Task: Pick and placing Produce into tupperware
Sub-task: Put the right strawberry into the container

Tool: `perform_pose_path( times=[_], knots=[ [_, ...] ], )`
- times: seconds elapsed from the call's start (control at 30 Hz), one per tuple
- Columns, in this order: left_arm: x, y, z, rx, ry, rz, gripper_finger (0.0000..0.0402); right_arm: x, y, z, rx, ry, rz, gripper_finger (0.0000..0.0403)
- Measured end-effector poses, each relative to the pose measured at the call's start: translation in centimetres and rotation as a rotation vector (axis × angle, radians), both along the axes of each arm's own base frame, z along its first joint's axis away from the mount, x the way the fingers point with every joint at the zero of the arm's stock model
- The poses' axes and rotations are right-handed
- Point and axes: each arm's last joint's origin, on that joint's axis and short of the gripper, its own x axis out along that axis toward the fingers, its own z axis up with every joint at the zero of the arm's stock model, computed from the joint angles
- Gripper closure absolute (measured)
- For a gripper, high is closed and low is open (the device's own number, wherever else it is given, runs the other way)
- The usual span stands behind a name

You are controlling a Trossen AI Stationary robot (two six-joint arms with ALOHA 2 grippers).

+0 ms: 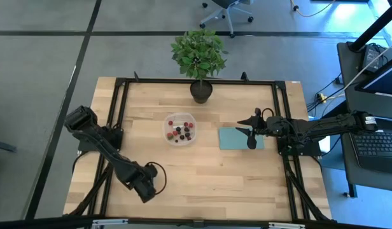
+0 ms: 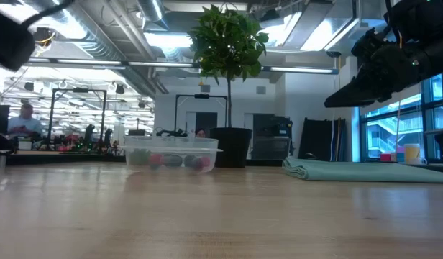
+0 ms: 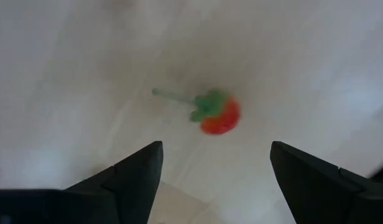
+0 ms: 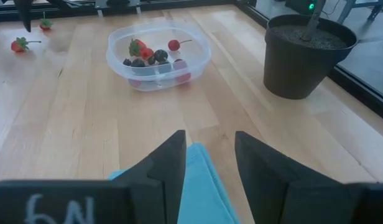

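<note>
Left claw (image 3: 213, 171) gapes wide over a strawberry (image 3: 220, 116) — right claw (image 4: 207, 163) half-open, empty.

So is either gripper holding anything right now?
No. The left gripper is open above a loose strawberry; the right gripper holds nothing over the teal sheet.

2 dark arms, black wedge fingers (image 3: 135, 180)

Grey floor (image 1: 43, 57) with dark seams, an office chair (image 1: 229, 9), bright ceiling lights (image 2: 99, 29) and windows (image 2: 394, 137).
</note>
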Motion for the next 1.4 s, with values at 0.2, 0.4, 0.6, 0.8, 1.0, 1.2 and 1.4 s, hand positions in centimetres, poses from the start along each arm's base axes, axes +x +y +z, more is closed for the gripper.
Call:
perform_pose_path(
  times=[0.2,0.4,0.6,0.8,1.0,1.2,1.4],
  knots=[
    [0.3,-0.4,-1.8,0.017,0.078,0.109,0.0113,0.0,0.0,0.0,-0.004,0.001,0.001,0.0262],
    [0.4,-0.3,-2.0,0.047,0.062,0.244,0.0113,0.0,0.0,0.0,-0.006,0.001,0.002,0.0262],
    [0.6,-0.1,-2.0,0.049,0.059,0.323,0.0113,0.0,0.0,0.0,-0.004,0.0,0.001,0.0262],
    [0.9,0.2,-2.0,0.057,0.049,0.368,0.0113,0.0,0.0,0.0,-0.004,0.001,0.001,0.0262],
    [1.1,0.5,-2.0,0.056,0.049,0.398,0.0113,0.0,0.0,0.0,-0.003,0.004,0.001,0.0262],
    [1.1,0.4,-2.0,0.056,0.049,0.394,0.0113,0.0,0.0,-0.1,-0.003,0.008,0.001,0.0262],
    [1.1,0.4,-2.0,0.06,0.045,0.395,0.0113,0.0,0.0,-0.1,-0.009,0.01,0.004,0.0262]
  ],
)
